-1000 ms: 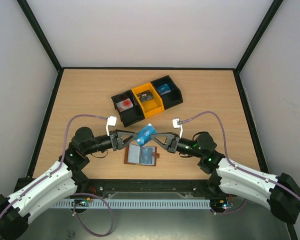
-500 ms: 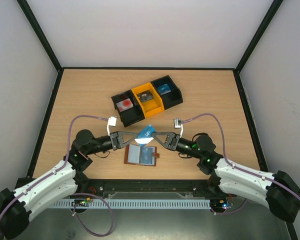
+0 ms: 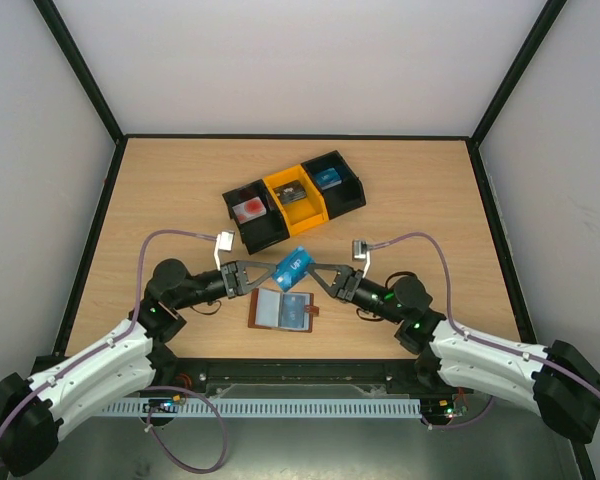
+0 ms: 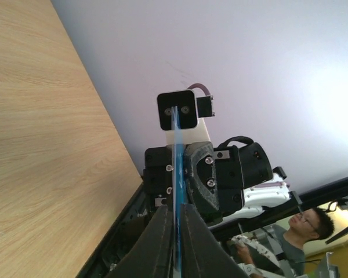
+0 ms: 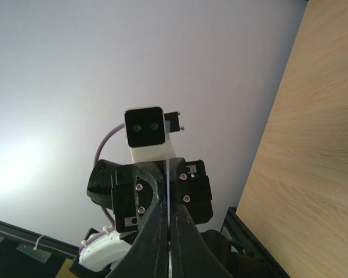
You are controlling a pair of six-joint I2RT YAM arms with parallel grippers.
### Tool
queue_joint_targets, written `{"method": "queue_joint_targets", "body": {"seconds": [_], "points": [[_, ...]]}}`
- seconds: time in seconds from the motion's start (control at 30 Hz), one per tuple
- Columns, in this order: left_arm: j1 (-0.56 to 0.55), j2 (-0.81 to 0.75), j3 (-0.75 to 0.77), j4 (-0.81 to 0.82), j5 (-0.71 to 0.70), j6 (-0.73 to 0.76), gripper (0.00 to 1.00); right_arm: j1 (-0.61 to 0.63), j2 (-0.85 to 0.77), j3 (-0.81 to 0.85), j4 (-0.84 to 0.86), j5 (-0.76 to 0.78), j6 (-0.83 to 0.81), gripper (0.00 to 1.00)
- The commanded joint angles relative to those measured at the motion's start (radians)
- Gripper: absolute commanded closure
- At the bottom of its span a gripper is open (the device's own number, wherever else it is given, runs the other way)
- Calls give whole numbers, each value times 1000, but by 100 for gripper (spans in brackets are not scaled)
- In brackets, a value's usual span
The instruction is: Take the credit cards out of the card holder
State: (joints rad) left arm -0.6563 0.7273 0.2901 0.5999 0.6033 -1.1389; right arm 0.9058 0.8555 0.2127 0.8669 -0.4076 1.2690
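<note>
Pale wood bench [image 3: 180, 200] across the top view, its near edge visible between both arm bases. Toward the back, a slanted row of three bins [image 3: 295, 198] — black, orange, black — with contents too small to name. Nearer the front, lying open and flat on the bench, the brown card holder [image 3: 284, 311]; a blue card sits in its right-hand sleeve. Just beyond it in the top view, held off the bench between the arms, the blue card [image 3: 292, 266], tilted, its white print unreadable. Pinched at one end by the left tool [image 3: 271, 275] and at the other by the right tool [image 3: 313, 268], both clenched on it. From either wrist camera, visible only edge-on — a thin line between dark fingers [image 4: 153, 249], lower part cut off by the frame.
</note>
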Motion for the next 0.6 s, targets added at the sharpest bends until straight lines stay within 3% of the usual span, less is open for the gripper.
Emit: {"method": "queue_joint_targets", "body": {"seconds": [0.0,0.1,0.33,0.57], "points": [[3,-6,-10,14,-20,15,81,2,-43,-12,45,64,-22,98],[3,-14,15,-73,-32,78,41,1,-73,9,-44,94,-66,98],[2,-48,92,-358,-118,218,3,-35,-97,126,-294,161,-230,98],[2,-94,129,-522,-188,298,0,-156,9,305,-464,205,-413,98]]}}
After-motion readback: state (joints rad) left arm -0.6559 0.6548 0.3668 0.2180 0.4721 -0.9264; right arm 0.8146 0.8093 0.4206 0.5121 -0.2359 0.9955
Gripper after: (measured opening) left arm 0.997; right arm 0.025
